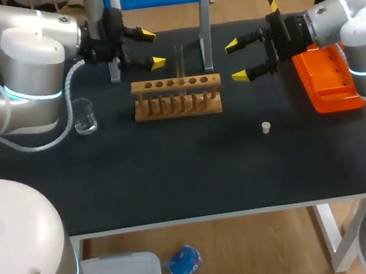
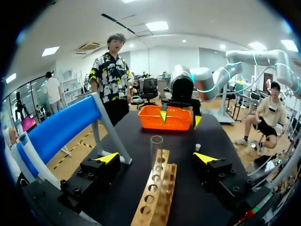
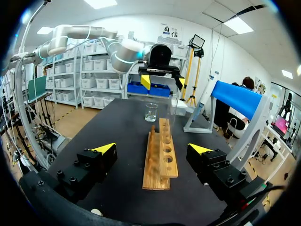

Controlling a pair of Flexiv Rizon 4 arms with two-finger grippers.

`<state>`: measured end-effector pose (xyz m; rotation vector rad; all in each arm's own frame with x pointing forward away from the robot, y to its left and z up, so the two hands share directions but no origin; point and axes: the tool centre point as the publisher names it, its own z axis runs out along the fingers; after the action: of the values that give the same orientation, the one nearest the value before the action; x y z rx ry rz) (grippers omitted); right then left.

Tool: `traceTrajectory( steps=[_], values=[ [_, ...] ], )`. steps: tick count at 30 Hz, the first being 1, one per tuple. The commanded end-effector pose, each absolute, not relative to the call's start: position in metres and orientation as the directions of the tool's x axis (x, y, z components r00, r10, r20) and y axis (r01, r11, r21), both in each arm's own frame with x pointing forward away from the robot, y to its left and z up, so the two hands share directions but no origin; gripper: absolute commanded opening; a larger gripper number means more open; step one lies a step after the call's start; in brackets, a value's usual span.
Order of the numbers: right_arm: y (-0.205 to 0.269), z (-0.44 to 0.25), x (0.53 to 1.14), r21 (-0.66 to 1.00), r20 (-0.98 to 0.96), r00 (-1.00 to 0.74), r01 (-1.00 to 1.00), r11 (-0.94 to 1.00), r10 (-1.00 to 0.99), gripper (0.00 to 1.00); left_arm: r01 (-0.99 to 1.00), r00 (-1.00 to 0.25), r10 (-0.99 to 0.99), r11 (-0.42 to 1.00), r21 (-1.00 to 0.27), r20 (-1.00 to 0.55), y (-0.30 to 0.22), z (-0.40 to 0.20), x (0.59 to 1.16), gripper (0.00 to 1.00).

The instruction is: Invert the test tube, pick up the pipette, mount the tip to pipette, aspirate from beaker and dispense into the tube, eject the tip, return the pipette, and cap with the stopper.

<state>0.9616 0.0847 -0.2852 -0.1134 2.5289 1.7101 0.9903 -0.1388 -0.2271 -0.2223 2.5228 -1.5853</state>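
head view: test tube upright in rack; left claw, right claw gape empty.

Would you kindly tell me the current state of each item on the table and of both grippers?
test tube: upright in the wooden rack, uncapped.
beaker: upright on the table, not held.
stopper: loose on the table, apart from the tube.
orange tray: flat on the table, not held.
left gripper: open, empty.
right gripper: open, empty.
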Motion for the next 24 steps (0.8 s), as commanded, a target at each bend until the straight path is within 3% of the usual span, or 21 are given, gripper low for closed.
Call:
traceTrajectory(
  steps=[1, 24],
  values=[
    [0.0844, -0.2854, 0.9612, 0.922, -0.114, -0.993, -0.111, 0.372, -0.013, 1.00, -0.050, -0.971, -0.232, 0.444, -0.895, -0.060, -0.1193, -0.2146, 0.9758, 1.00],
    [0.0844, -0.2854, 0.9612, 0.922, -0.114, -0.993, -0.111, 0.372, -0.013, 1.00, -0.029, -0.971, -0.228, 0.430, -0.903, -0.078, -0.1158, -0.2091, 0.9727, 1.00]
  ],
)
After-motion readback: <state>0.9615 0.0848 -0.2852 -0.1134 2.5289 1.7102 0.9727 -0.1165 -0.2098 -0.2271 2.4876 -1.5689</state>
